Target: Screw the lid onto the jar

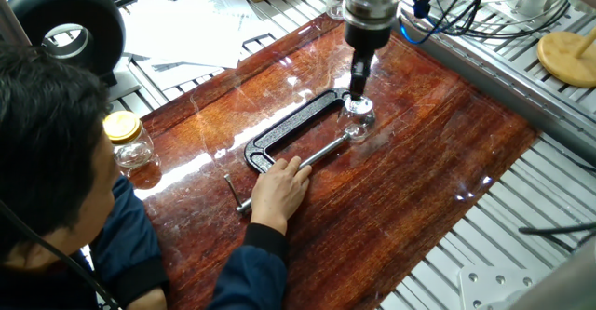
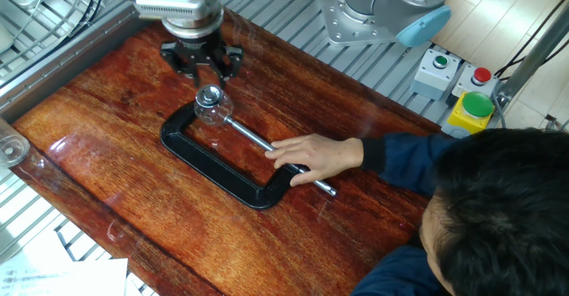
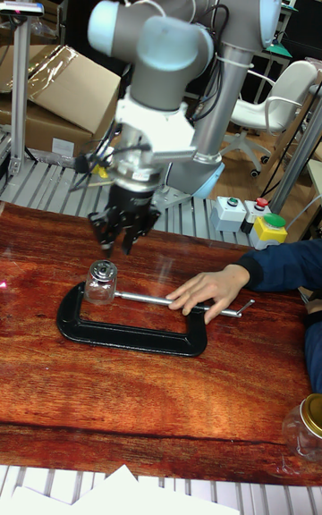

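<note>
Tall fixed view: gripper [image 3: 121, 233] hangs above the jar [image 3: 100, 282], fingers apart, holding nothing. Jar sits pinched in the clamp [image 3: 125, 332], lid [image 2: 210, 94] on its mouth. A person's hand [image 3: 207, 289] steadies the clamp. Risk: lid seated crooked or loose; any knock would tip it.

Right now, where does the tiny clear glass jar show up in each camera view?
One fixed view: tiny clear glass jar centre-right, below the pincer.
The other fixed view: upper left of centre.
Tall fixed view: left, mid-height.
Shared landmark: the black metal C-clamp gripping the jar.
</note>
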